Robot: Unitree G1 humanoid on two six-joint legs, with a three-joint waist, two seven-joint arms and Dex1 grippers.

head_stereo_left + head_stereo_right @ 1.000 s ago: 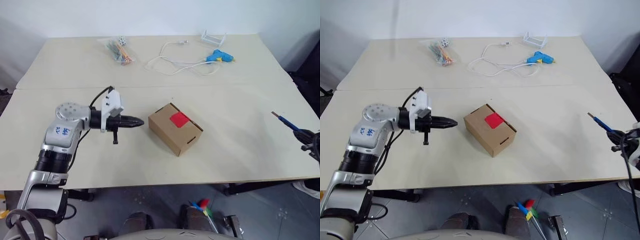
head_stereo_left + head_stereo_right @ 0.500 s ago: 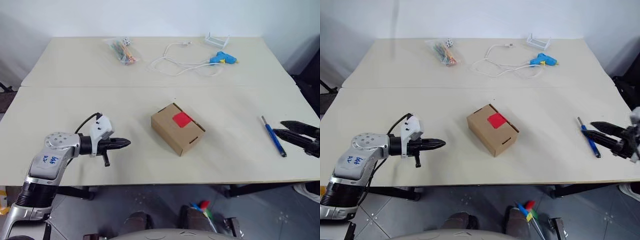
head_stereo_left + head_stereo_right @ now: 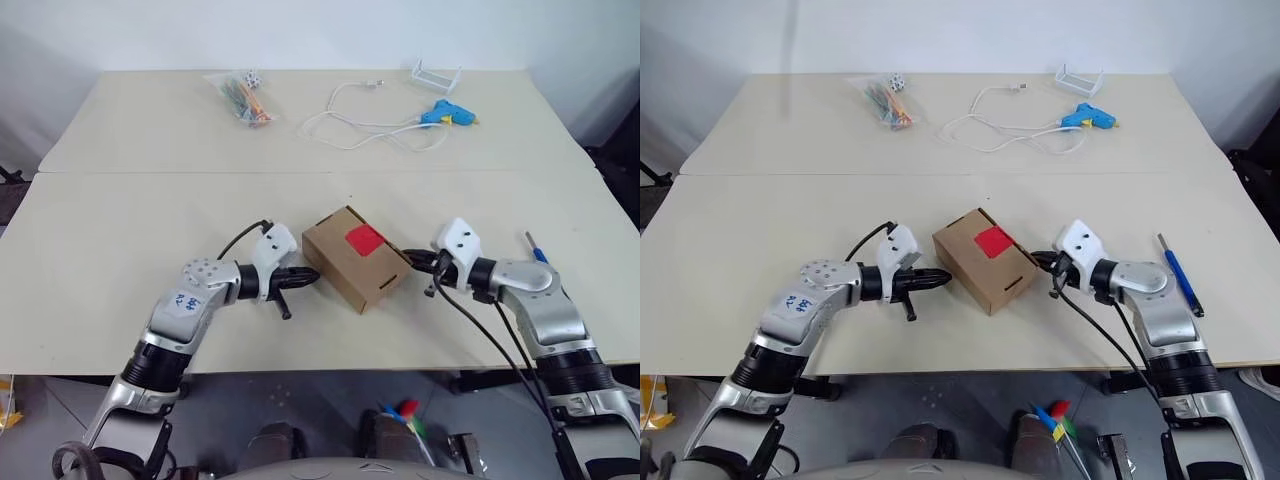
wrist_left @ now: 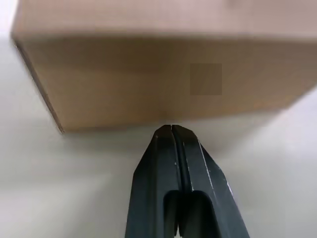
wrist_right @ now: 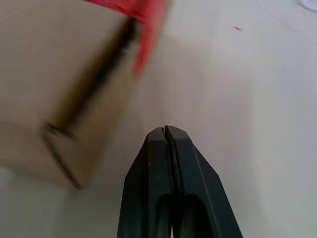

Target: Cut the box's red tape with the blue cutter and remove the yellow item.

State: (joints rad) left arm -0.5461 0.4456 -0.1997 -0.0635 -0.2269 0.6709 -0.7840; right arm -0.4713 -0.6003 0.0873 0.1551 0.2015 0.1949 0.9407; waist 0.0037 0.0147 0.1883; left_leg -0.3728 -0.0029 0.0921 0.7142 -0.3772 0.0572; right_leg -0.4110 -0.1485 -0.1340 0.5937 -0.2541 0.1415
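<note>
Box [image 3: 983, 258] with red tape [image 3: 991, 240] at bench [image 3: 790, 215] centre. Left claw [image 3: 943, 277] pinched together at its 9 o'clock side, right claw [image 3: 1037, 260] likewise together at 3 o'clock. Blue cutter [image 3: 1179, 274] lying beyond, further toward 3 o'clock.

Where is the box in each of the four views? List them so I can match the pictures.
Left eye view: the box, table centre, between both claws.
Right eye view: the box, centre again.
Left wrist view: its brown side wall, just beyond the shut left claw.
Right wrist view: its flap corner, beside the shut right claw.
Shared landmark: the red tape on its lid.
</note>
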